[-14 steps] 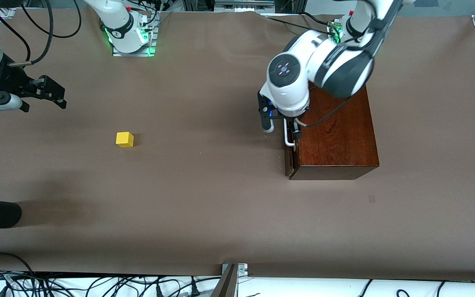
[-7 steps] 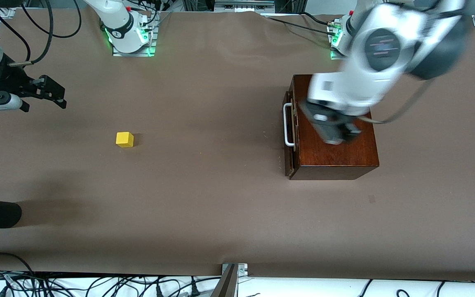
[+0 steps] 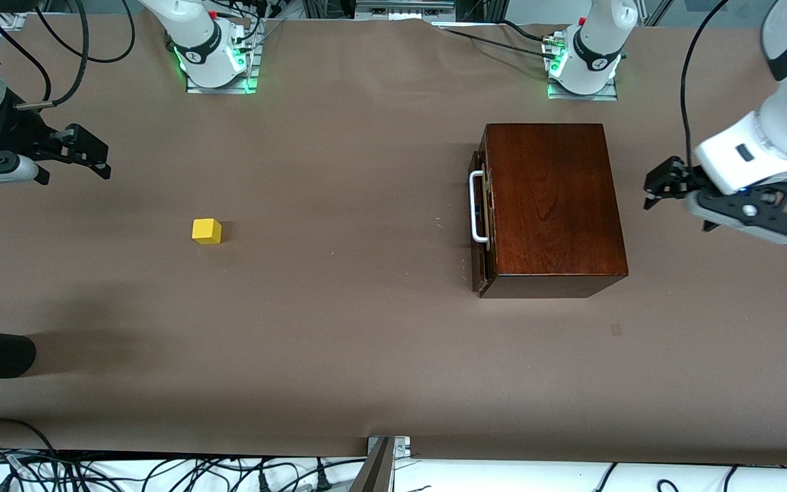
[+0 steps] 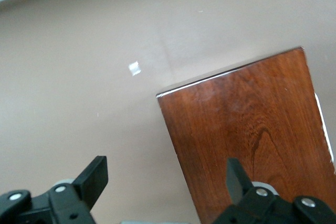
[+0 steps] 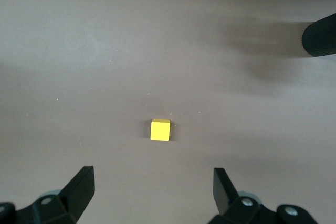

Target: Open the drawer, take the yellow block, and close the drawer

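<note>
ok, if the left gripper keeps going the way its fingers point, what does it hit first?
Probably the wooden box: the left gripper points at its side, with bare table between. Height is unclear; it might pass over the top.

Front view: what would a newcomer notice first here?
First the dark wooden box toward the left arm's end of the table, its drawer shut, white handle facing the middle. Then the yellow block, alone on the table toward the right arm's end. Both grippers, left and right, hang open at the table's ends.
</note>
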Tool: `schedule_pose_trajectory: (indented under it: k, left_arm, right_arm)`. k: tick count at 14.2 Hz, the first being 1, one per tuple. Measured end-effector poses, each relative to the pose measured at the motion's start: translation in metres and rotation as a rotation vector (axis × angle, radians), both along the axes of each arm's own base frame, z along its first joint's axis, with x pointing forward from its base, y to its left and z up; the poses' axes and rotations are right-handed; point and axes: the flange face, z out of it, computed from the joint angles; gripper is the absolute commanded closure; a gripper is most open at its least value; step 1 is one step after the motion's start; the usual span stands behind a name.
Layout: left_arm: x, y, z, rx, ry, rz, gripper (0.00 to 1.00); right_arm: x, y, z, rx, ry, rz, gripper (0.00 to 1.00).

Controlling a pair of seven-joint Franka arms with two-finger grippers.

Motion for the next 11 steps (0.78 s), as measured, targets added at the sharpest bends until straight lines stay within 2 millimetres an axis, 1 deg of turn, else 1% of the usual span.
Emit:
schedule_pose_trajectory:
  k: [3, 5, 7, 11]
  left_arm:
    - [-0.019, 0.000, -0.013, -0.041, -0.020, 0.094, 0.00]
    - [-0.027, 0.008, -0.017, -0.061, -0.022, 0.126, 0.00]
    - [-0.030, 0.017, -0.014, -0.062, -0.028, 0.141, 0.00]
    - [-0.033, 0.020, -0.010, -0.033, -0.029, 0.138, 0.00]
  right_arm:
    - [0.000, 0.000, 0.000, 0.000, 0.000, 0.000, 0.00]
    - [0.000, 0.000, 0.000, 0.000, 0.000, 0.000, 0.00]
    - [0.000, 0.000, 0.000, 0.000, 0.001, 0.000, 0.00]
    - [0.000, 0.000, 0.000, 0.000, 0.001, 0.000, 0.00]
